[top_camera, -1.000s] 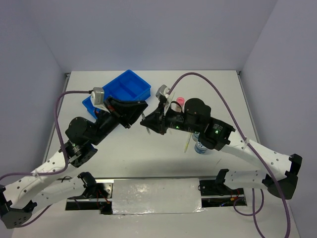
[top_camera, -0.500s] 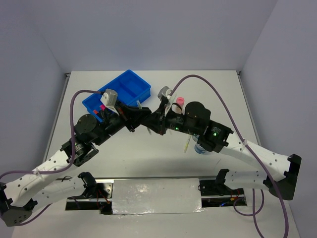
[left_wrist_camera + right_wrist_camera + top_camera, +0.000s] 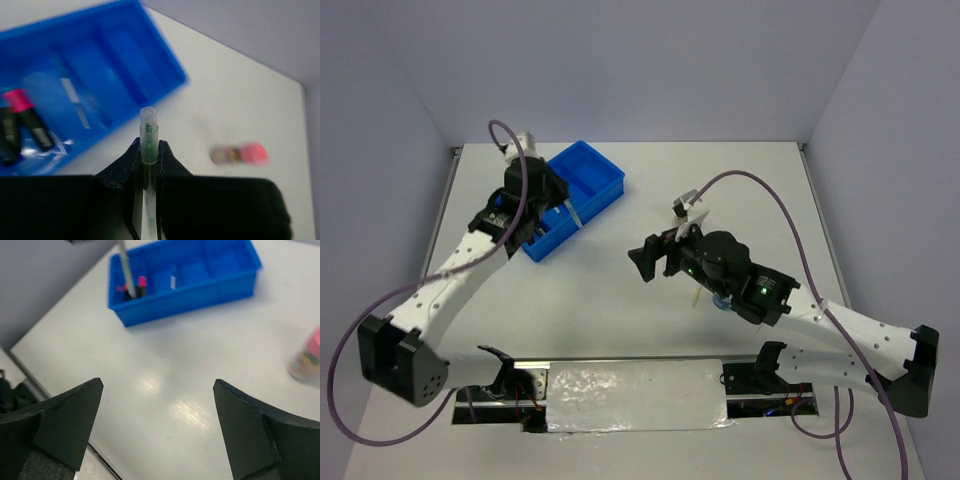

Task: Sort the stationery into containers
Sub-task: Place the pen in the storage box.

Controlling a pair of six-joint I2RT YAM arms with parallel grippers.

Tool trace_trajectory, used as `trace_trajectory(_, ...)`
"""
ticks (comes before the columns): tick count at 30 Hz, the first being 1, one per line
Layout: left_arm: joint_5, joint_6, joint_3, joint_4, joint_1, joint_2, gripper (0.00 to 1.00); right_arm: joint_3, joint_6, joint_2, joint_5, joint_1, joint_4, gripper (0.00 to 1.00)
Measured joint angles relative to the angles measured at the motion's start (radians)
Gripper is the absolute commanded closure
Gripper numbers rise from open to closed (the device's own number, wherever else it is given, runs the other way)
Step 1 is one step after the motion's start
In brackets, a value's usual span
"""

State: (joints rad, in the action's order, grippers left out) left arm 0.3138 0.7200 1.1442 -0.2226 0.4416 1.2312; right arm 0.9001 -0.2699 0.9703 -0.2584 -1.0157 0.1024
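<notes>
Blue tray (image 3: 592, 168): sits just under and ahead of the left tool, angled across the desk (image 3: 610, 310).
Left tool (image 3: 148, 156): pinched nearly shut on a thin pen (image 3: 148, 131). The clear-capped end sticks out past the fingertips toward the tray.
Where the pen is: up in the air at the tray's near edge. From the right wrist view it hangs over the highlighter end, but I honestly can't say which compartment it lines up with.
Step in hand: looks like dropping the pen into the tray.
Doing it well: I'd push the tool further over the tray so the whole pen clears the rim. Line it up with the compartment's long side, get low, then let go, otherwise it'll probably bounce out or land across a divider.
Tray contents: end compartment left of the tool has a pink-capped highlighter (image 3: 24, 111) plus another dark one beside it. The next compartment holds a pale thin pen (image 3: 75, 100). The rest look bare, though it's blurry.
Right tool (image 3: 159, 417): spread wide, holding nothing, hovering over the desk.
Pink-capped bottle (image 3: 307, 360): standing on the desk off to that tool's right, not sorted yet.
</notes>
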Motion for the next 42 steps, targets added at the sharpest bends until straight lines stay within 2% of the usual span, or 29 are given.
trace_trajectory(3,0.038,0.048,0.038,-0.010,-0.150,0.124,1.00,-0.071,-0.026,-0.078,-0.077,0.005,0.055,0.00)
trace_trajectory(6,0.056,0.088,0.072,0.014,-0.231,0.255,0.99,-0.108,-0.045,-0.158,-0.116,0.006,0.100,0.00)
trace_trajectory(12,0.074,0.135,0.080,0.078,-0.290,0.414,0.92,-0.140,-0.060,-0.253,-0.130,0.006,0.130,0.00)
trace_trajectory(17,0.091,0.148,0.080,0.143,-0.314,0.479,0.87,-0.158,-0.064,-0.281,-0.117,0.006,0.143,0.00)
trace_trajectory(19,0.091,0.148,0.082,0.165,-0.319,0.495,0.80,-0.159,-0.066,-0.284,-0.109,0.006,0.146,0.00)
trace_trajectory(20,0.091,0.149,0.083,0.174,-0.321,0.503,0.69,-0.161,-0.066,-0.285,-0.105,0.006,0.145,0.00)
trace_trajectory(24,0.092,0.159,0.085,0.193,-0.324,0.528,0.47,-0.166,-0.066,-0.278,-0.099,0.006,0.147,0.00)
trace_trajectory(25,0.093,0.168,0.085,0.193,-0.324,0.533,0.35,-0.166,-0.066,-0.272,-0.099,0.006,0.146,0.00)
trace_trajectory(29,0.095,0.190,0.085,0.171,-0.324,0.543,0.16,-0.166,-0.069,-0.226,-0.094,0.006,0.151,0.00)
trace_trajectory(31,0.093,0.198,0.089,0.149,-0.324,0.544,0.10,-0.162,-0.082,-0.201,-0.100,0.006,0.169,0.00)
trace_trajectory(32,0.092,0.199,0.095,0.132,-0.324,0.544,0.02,-0.156,-0.093,-0.187,-0.108,0.006,0.185,0.00)
trace_trajectory(36,0.067,0.196,0.138,0.046,-0.324,0.504,0.01,-0.090,-0.206,-0.087,-0.202,0.006,0.293,0.00)
trace_trajectory(40,0.010,0.164,0.200,-0.058,-0.322,0.357,0.01,-0.038,-0.404,0.053,-0.336,0.006,0.446,0.02)
trace_trajectory(41,-0.006,0.146,0.198,-0.075,-0.319,0.292,0.01,-0.040,-0.452,0.082,-0.361,0.010,0.478,0.05)
trace_trajectory(42,-0.021,0.138,0.191,-0.085,-0.314,0.225,0.01,-0.046,-0.495,0.108,-0.379,0.016,0.507,0.14)
